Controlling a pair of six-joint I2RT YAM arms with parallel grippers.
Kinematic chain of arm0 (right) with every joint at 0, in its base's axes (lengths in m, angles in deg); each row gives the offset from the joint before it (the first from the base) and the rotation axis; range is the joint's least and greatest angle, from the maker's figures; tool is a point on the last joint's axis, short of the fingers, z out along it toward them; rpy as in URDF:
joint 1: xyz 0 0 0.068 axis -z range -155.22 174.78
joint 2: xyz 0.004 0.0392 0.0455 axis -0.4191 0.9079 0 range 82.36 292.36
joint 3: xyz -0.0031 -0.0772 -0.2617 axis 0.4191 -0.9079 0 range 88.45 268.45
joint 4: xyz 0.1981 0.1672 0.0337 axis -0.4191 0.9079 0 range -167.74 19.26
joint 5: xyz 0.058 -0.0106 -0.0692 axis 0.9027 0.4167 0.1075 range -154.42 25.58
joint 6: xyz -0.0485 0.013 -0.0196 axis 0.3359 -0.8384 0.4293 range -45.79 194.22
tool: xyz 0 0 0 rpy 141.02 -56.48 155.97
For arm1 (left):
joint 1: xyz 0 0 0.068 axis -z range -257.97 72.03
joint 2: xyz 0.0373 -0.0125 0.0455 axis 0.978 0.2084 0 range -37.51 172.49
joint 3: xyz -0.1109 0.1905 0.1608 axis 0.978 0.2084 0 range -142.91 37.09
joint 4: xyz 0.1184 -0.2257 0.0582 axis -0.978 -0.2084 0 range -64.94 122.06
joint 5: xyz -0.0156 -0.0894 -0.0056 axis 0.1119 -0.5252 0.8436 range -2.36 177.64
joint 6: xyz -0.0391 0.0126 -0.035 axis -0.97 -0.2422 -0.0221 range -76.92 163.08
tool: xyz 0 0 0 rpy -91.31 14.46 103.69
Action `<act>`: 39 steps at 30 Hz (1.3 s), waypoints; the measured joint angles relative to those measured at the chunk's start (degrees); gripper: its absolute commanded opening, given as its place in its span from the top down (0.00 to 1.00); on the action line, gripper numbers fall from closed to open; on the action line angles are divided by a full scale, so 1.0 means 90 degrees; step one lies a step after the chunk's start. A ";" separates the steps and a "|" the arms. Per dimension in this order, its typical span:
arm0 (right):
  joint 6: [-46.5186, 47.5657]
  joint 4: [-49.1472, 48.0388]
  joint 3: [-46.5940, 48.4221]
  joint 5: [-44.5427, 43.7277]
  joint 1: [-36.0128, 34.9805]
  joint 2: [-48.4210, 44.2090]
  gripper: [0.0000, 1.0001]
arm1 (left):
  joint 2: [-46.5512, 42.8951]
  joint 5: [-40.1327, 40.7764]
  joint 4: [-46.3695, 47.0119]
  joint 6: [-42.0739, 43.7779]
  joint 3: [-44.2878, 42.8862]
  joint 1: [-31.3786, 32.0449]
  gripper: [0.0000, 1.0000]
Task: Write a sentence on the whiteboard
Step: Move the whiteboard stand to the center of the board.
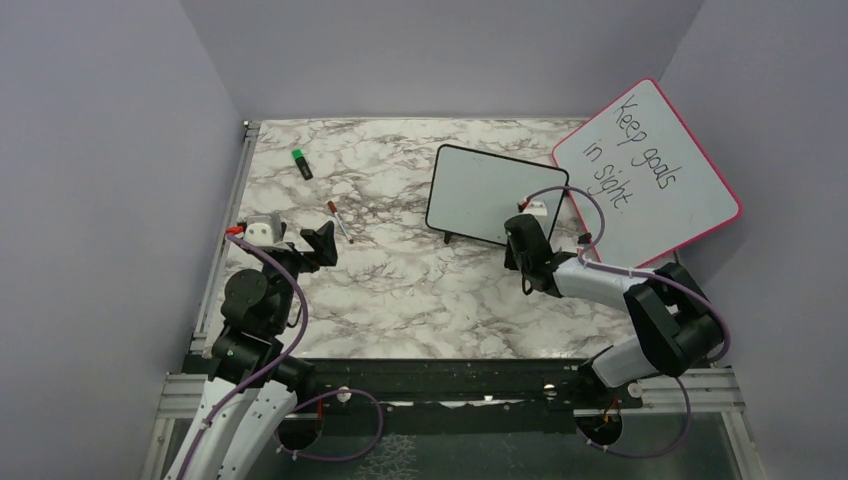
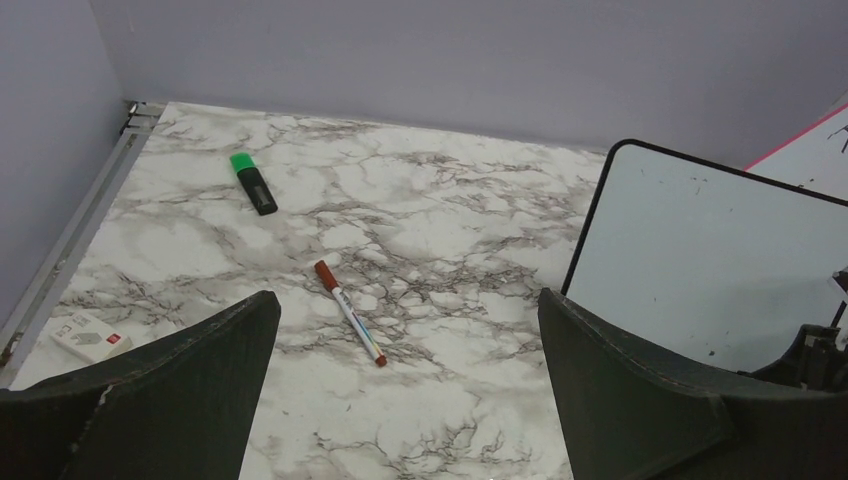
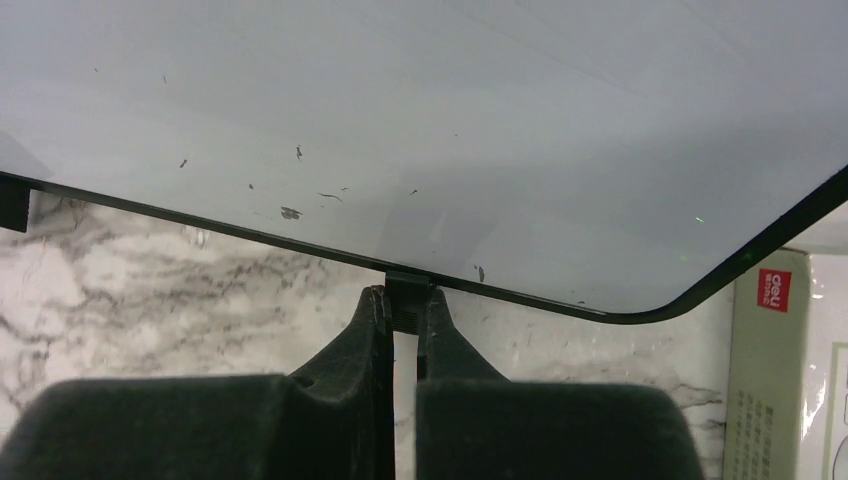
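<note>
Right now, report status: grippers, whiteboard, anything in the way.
Left gripper open, empty. Right gripper shut on whiteboard lower-edge foot. Whiteboard blank, nothing written. Marker lying on table, nothing blocking it.

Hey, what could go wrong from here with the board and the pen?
The right fingers hold the whiteboard only by a small black foot, so it may slip or twist. The red-capped marker lies flat on the marble table, away from the open left fingers; it may roll when grasped.

Left jaws wide apart, right jaws pinched.
</note>
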 measured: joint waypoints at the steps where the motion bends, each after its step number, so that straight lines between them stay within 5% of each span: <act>1: 0.0080 -0.0002 -0.0102 0.0114 -0.0015 -0.0121 1.00 | 0.0000 0.0000 0.0000 0.0002 0.0007 0.0000 0.01; 22: 0.1243 0.0236 -0.0505 0.1620 -0.0585 -0.0787 0.99 | 0.0002 0.0029 0.0005 0.0095 0.0104 0.0000 0.01; 29: 0.1161 0.0347 -0.0454 0.1574 -0.0602 -0.0772 0.80 | 0.0005 0.0046 0.0005 0.0109 0.0107 0.0000 0.01; 39: 0.0874 0.0945 -0.0277 0.1304 -0.0636 -0.0884 0.65 | 0.0087 0.0046 0.0005 0.0114 0.0109 0.0000 0.01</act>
